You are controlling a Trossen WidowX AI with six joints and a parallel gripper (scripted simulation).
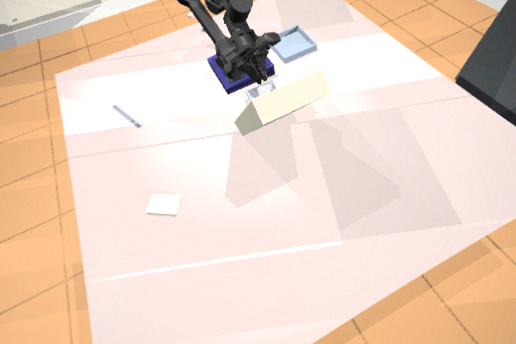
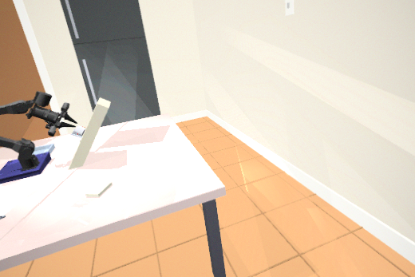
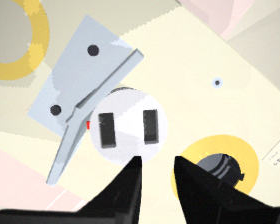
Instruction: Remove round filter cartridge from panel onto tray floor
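The filter cartridge (image 3: 128, 125) is out of its hole. Its white face with two dark slots shows in the wrist view, resting against the V-shaped ledges of a blue-grey bracket (image 3: 73, 75) (image 2: 76, 134) on the cream service panel (image 1: 293, 98) (image 2: 91, 133) (image 3: 181, 65). A small red mark shows at its left edge. The empty hole (image 3: 216, 170) lies inside a yellow ring, to the lower right. My gripper (image 1: 260, 81) (image 2: 76, 124) (image 3: 157, 163) is slightly open, with nothing between its fingertips, just off the cartridge's lower right side. The blue-grey tray (image 1: 301, 55) (image 2: 45, 149) stands beside the arm's base.
The panel leans up from the table in front of the arm. Another yellow ring (image 3: 40, 30) is on its face. A dark blue base (image 1: 229, 87) (image 2: 24, 169) lies under the arm. A thin grey bar (image 1: 126, 116) and a pale flat block (image 1: 164, 204) (image 2: 99, 190) lie on the table.
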